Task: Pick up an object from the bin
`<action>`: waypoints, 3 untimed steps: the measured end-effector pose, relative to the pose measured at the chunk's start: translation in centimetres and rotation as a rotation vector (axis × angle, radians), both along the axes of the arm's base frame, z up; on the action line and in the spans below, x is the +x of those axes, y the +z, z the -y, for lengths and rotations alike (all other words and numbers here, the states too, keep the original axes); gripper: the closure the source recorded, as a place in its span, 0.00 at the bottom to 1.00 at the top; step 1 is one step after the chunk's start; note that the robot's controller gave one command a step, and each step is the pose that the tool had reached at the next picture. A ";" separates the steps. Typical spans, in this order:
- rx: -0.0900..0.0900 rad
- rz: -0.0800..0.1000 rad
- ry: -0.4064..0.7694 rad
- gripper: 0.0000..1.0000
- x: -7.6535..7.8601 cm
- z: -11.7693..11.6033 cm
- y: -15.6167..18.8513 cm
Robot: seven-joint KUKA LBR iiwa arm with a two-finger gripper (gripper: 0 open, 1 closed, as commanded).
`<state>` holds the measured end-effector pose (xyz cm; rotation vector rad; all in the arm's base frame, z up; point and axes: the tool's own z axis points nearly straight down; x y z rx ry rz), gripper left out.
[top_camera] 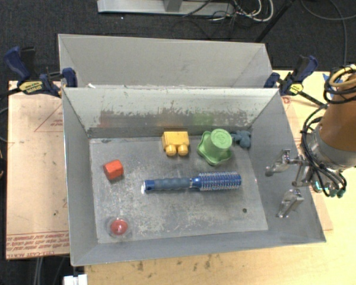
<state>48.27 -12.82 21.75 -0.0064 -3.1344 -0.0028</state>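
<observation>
At the left of the bin [77, 177] lie a red block [113, 170] and a red ball [118, 226]. In the middle are a yellow piece [175, 142], a blue brush [191, 183] and a green cup [216, 146]. At the right the gripper [275, 192] hangs over the sloping wall, fingers apart, nothing between them. The brush lies nearest (its handle looks the easiest hold), so the fingers should straddle its narrow width before closing.

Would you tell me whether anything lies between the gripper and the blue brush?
Nothing visible does: only bare bin floor separates the open gripper, over the right wall, from the brush and its bristle end. The green cup sits behind that line.
</observation>
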 end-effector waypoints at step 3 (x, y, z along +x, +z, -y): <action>0.000 0.011 0.162 0.00 7.2 -11.2 -11.0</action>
